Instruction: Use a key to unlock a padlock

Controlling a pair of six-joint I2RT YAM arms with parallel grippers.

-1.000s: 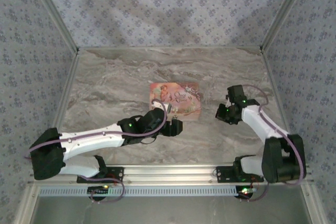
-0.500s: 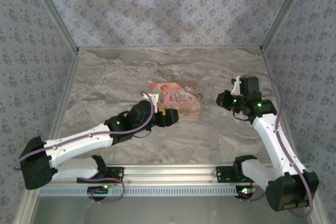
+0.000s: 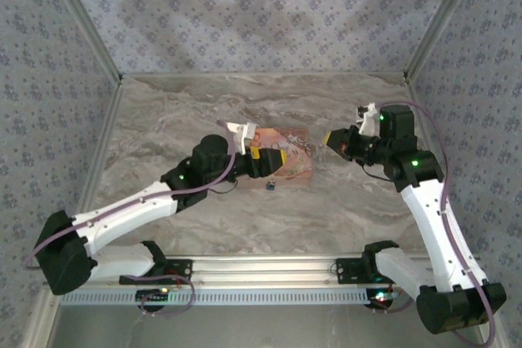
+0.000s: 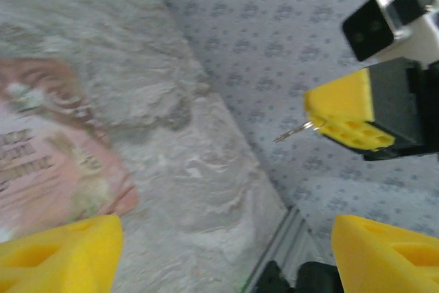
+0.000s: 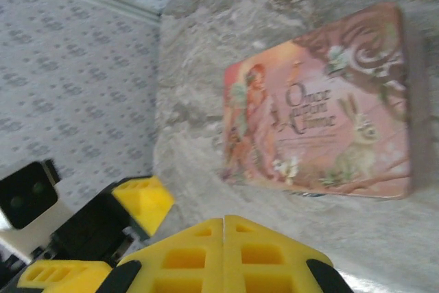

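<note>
A small dark blue thing [image 3: 269, 186], apparently the padlock, hangs on the front side of a pink picture box [image 3: 285, 156]. Neither gripper touches it. My left gripper [image 3: 263, 160] hovers over the box's left part, behind the padlock, open and empty; its yellow fingers [image 4: 62, 252] stand far apart in the left wrist view. My right gripper [image 3: 333, 139] hangs to the right of the box and points left. It is shut on a thin metal key [image 4: 293, 132], whose tip sticks out of the right gripper [image 4: 314, 123]. The pads [image 5: 224, 255] are pressed together.
Patterned walls [image 3: 261, 14] close the table on three sides, and a metal rail [image 3: 269, 265] runs along the near edge. The left gripper's fingers [image 5: 142, 204] face the right wrist camera. Bare table lies to the left and at the back.
My left arm rose and swung away from the table's front onto the box, uncovering the small blue thing. My right arm lifted and reached farther back, still shut.
</note>
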